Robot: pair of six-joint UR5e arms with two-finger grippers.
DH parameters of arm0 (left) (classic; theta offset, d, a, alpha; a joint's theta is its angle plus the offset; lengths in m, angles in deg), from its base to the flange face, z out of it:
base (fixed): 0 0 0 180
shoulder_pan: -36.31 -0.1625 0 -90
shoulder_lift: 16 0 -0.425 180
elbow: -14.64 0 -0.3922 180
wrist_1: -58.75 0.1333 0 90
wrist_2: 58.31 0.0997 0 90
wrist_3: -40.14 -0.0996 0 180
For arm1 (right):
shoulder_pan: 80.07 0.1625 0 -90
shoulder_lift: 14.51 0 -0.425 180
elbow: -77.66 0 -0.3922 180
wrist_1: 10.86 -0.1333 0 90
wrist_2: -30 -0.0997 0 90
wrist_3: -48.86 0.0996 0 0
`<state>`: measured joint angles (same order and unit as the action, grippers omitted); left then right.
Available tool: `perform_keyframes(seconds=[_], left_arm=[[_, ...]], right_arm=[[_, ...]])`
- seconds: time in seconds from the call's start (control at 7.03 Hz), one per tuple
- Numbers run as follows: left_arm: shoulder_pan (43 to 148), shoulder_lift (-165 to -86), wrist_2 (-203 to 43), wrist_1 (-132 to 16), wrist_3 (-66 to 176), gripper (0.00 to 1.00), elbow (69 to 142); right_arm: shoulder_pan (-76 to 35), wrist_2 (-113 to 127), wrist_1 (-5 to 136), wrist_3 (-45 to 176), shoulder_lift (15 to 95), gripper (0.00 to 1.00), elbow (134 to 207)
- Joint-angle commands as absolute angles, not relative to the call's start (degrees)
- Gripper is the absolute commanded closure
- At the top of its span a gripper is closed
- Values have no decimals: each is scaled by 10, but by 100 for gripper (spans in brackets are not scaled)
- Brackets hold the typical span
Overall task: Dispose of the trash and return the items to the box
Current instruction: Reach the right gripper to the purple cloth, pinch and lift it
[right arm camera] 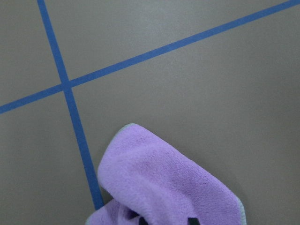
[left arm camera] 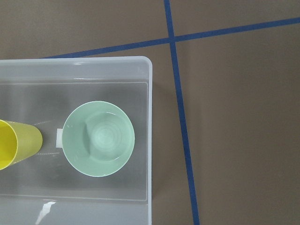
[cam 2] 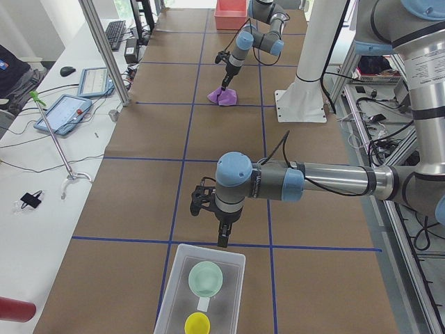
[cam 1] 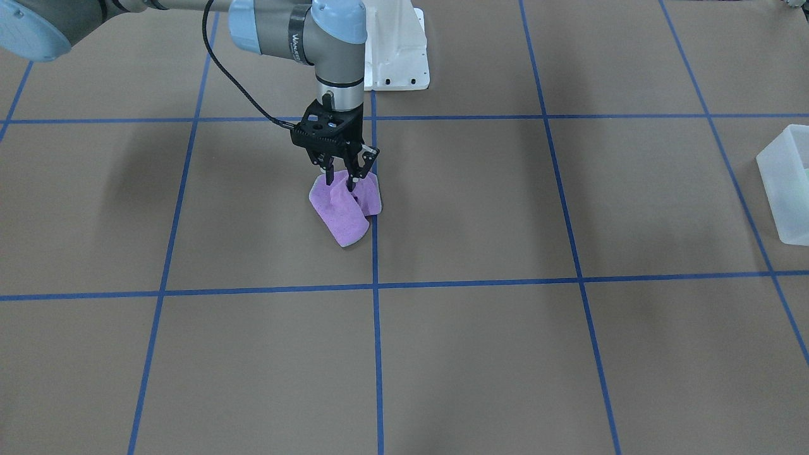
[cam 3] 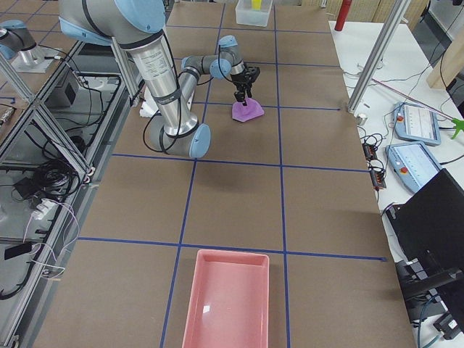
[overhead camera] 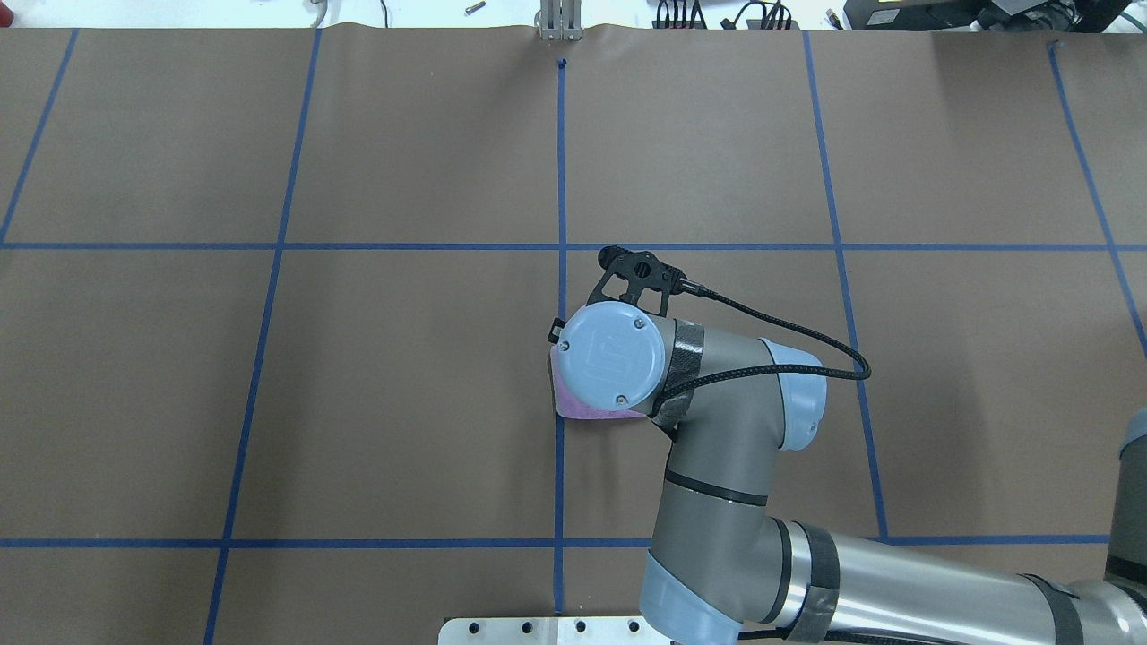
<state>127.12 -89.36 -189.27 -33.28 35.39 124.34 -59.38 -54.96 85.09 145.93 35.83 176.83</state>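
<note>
Open at purple cloth (cam 1: 342, 216), right end effector (cam 1: 340, 184); left end effector (cam 2: 221, 241) state unclear.

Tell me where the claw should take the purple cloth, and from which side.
Take the purple cloth by its raised middle fold, coming straight down from above. It is bunched into a peak while its edges lie flat on the table, so only the ridge gives something to pinch. The right claw stands there now, open around that fold.
</note>
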Motion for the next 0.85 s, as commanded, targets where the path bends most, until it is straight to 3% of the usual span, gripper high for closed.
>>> perform_keyframes(seconds=[0.0, 0.43, 0.71], left_arm=[[1271, -895, -1893, -334, 352, 2, 1240], [1272, -893, -1893, -335, 352, 2, 1226], [1272, -890, -1894, -334, 354, 2, 1213]], right_arm=[[-592, -550, 852, 1456, 359, 100, 1779], [-504, -613, 951, 1372, 375, 100, 1879], [-366, -722, 957, 1194, 448, 100, 1931]])
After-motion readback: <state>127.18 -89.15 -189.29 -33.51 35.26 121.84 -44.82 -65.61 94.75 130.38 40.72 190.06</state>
